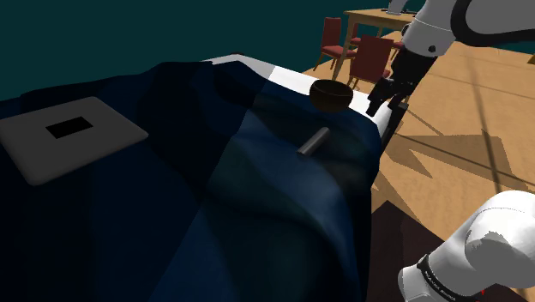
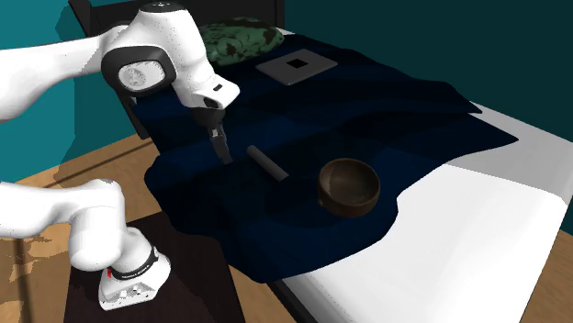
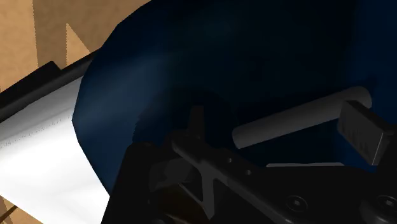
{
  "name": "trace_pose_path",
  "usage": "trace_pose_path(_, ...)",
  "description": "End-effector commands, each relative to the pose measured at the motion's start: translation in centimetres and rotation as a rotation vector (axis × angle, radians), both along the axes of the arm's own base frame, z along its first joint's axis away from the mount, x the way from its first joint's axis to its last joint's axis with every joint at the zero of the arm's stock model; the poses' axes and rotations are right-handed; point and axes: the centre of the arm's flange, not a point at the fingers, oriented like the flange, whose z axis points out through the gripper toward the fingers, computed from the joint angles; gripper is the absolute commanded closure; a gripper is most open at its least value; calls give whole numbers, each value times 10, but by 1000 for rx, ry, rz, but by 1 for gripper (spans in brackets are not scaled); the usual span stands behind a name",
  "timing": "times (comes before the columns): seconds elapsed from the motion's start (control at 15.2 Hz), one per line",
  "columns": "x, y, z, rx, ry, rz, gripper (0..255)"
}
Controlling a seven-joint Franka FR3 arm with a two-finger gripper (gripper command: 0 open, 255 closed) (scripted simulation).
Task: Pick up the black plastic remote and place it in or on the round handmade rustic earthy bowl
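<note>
- Hovering just beside the dark remote (image 2: 266, 163), the hand (image 2: 223, 154) stands released, empty, poised to grasp.
- That remote lies on the bed's blue blanket (image 2: 386, 101), near the brown bowl (image 2: 348, 186), its destination.

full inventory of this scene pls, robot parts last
remote: 1, dark grey, on blanket between gripper and bowl
bowl: 1, dark brown, on blanket near its edge
blanket: 1, dark blue, over mattress
mattress: 1, white
flat slab: 1, grey with black rectangle, on blanket
pillow: 1, green patterned, bed's far end
chairs: 2, red, by table
table: 1, wooden
arm: 1, white
gripper: 1, black, open, empty, beside remote
</note>
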Motion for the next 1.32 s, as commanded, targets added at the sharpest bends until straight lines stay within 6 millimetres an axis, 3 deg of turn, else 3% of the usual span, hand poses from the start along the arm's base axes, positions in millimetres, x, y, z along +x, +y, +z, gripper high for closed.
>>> trace_pose_path(0.0, 0, 0, 0, 0, 0, 0, 0)
trace_pose_path(0.33, 36, 52, -40, -25, -17, -390, 0)
trace_pose_path(0.66, 89, 86, -80, -49, -34, -780, 0)
trace_pose_path(0.99, 152, 95, -120, -74, -51, -1169, 0)
trace_pose_path(1.25, 154, 92, -136, -75, -52, -1180, 0)
